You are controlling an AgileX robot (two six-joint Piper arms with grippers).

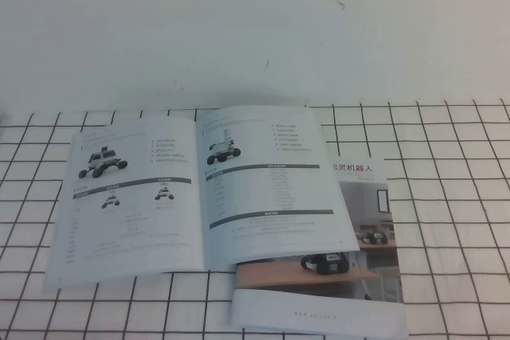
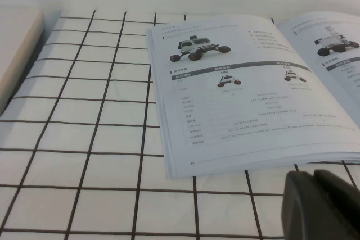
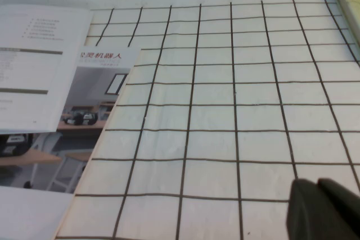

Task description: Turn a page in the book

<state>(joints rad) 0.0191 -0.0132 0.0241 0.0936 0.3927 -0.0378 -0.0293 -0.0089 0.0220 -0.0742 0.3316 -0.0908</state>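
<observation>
We find the book (image 1: 199, 189) lying open and flat on the gridded desk (image 1: 446, 197) near its middle, its right half resting on a second booklet (image 1: 362, 228) with a room photo on its cover, so the right-hand page (image 1: 267, 181) sits slightly raised and easy to catch at its free edge. Our right tool (image 3: 320, 209) waits closed and empty over the bare grid toward the desk's right edge. The left tool is closed and empty too; it hangs just off the book's near edge.

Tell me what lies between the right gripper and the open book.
Right wrist view: from the right gripper, bare grid cloth, then the room-photo booklet tucked under the book.
</observation>
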